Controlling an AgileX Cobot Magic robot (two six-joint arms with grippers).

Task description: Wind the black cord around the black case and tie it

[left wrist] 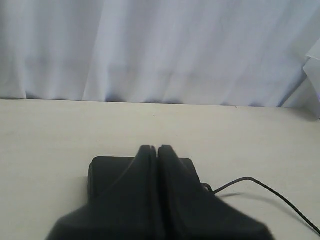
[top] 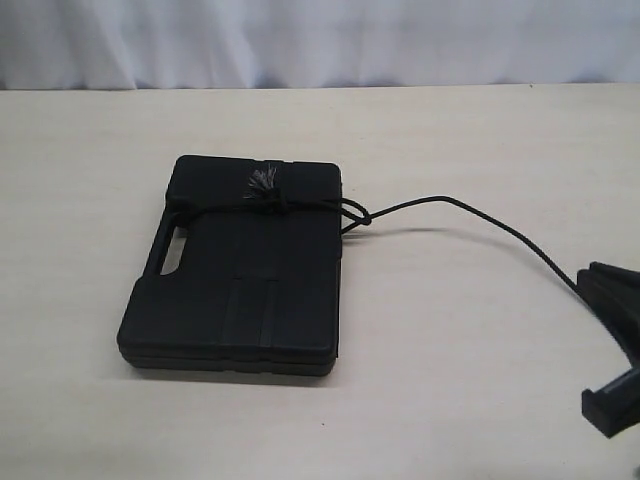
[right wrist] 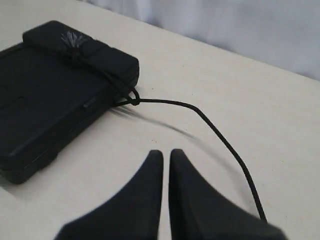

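The black case (top: 240, 280) lies flat on the table, handle slot to the left. The black cord (top: 470, 208) is wound across its far end, with the frayed tuft (top: 262, 182) on top and a knot (top: 358, 213) at the case's right edge. From the knot the cord trails right over the table to my right arm (top: 612, 300) at the frame's edge. My right gripper (right wrist: 166, 152) is shut on the cord (right wrist: 210, 125). My left gripper (left wrist: 153, 147) is shut and empty, hovering in front of the case (left wrist: 107, 172).
The pale table (top: 450, 380) stretches bare around the case. A white curtain (top: 320, 40) hangs along the far edge. The left arm is outside the exterior view.
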